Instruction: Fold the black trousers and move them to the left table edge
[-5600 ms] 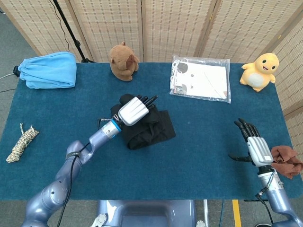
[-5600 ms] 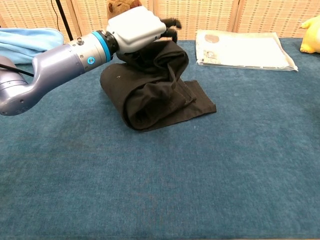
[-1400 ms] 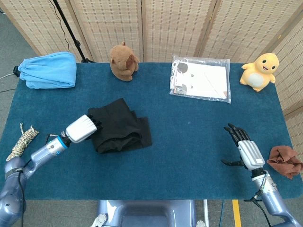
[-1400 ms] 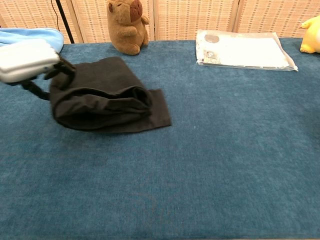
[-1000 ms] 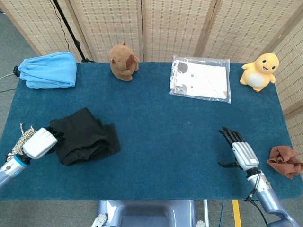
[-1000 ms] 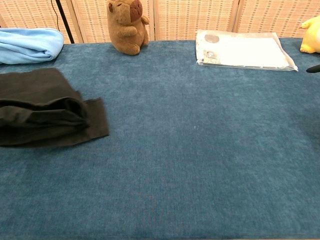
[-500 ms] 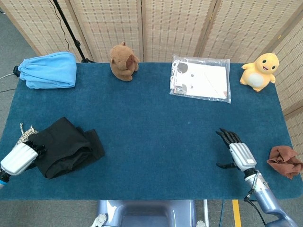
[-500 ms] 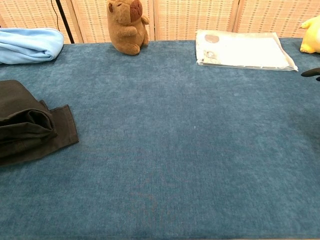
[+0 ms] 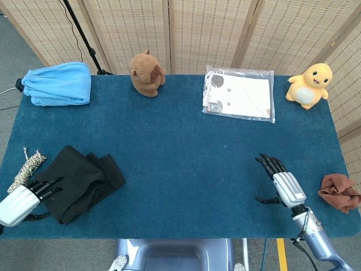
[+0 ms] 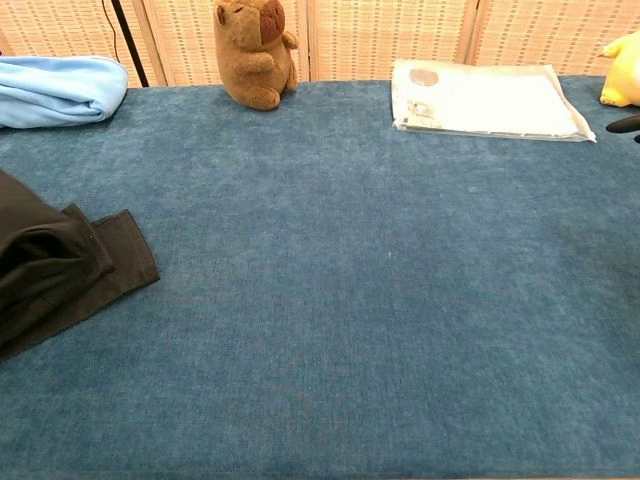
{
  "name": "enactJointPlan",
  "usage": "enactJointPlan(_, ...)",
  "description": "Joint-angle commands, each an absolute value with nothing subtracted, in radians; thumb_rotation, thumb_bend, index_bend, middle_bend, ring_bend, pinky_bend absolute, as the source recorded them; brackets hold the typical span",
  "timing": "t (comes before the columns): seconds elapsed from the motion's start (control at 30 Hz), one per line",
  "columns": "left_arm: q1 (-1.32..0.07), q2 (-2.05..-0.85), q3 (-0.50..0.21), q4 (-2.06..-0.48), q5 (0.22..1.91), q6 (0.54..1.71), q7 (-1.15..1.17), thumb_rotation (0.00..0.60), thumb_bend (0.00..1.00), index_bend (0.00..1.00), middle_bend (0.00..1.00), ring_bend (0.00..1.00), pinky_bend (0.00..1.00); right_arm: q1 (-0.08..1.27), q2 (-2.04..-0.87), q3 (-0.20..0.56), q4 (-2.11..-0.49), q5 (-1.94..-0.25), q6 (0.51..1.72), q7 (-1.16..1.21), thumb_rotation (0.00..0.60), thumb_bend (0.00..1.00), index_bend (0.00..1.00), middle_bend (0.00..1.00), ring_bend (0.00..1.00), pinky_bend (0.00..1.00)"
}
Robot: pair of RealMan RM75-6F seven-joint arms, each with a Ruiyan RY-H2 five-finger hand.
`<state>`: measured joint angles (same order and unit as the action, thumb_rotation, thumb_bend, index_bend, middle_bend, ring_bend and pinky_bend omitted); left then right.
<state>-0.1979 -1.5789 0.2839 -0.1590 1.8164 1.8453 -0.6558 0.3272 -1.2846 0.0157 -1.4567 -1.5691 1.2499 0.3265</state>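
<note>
The left hand (image 9: 22,200) sits at the table's front-left corner, fingers spread and straight, their tips lying on the near edge of the trousers (image 9: 76,180); nothing is pinched or wrapped. The trousers lie folded in a dark bundle on the blue table (image 9: 186,169), close to its left edge, with one flat layer sticking out toward the middle. In the chest view only their right part shows at the left border (image 10: 60,270). Just beyond the hand and touching the trousers' far-left corner lies a rope coil (image 9: 25,167).

The right hand (image 9: 280,183) hovers over the front-right of the table, fingers spread and extended, thumb out to the side, holding nothing. Beside it, at the right edge, is a crumpled brown cloth (image 9: 340,192).

Along the back: a blue towel (image 9: 58,83) at the left, a brown plush (image 9: 146,73), a clear bag (image 9: 240,94) of white sheets whose printing is too small to read, and a yellow plush (image 9: 308,84) at the right.
</note>
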Motion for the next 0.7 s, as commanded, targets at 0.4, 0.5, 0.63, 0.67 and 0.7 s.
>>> enactJointPlan(0.4,-0.164,-1.494,0.137,-0.342,1.664,1.814,-0.734,0.432,0.00,0.00,0.00,0.01,0.18,0.303,-1.266,0.009,-1.498,-1.612,1.327,0.277,0.600,0.00,0.00,0.00,0.00,0.00)
enactJointPlan(0.5,-0.180,-1.458,0.097,-0.481,1.617,1.744,-0.682,0.514,0.00,0.00,0.00,0.00,0.12,0.291,-1.278,0.022,-1.484,-1.613,1.364,0.221,0.600,0.00,0.00,0.00,0.00,0.00)
enactJointPlan(0.63,-0.222,-1.348,0.055,-0.870,1.544,1.573,-0.485,0.599,0.00,0.00,0.00,0.00,0.02,0.254,-1.336,0.085,-1.419,-1.601,1.500,0.030,0.600,0.00,0.00,0.00,0.00,0.00)
enactJointPlan(0.67,-0.231,-1.301,0.042,-1.010,1.512,1.526,-0.395,0.600,0.00,0.00,0.00,0.00,0.01,0.245,-1.357,0.097,-1.404,-1.596,1.530,-0.002,0.600,0.00,0.00,0.00,0.00,0.00)
enactJointPlan(0.7,-0.234,-1.269,0.031,-1.105,1.485,1.496,-0.337,0.600,0.00,0.00,0.00,0.00,0.00,0.239,-1.367,0.106,-1.396,-1.589,1.544,-0.016,0.600,0.00,0.00,0.00,0.00,0.00)
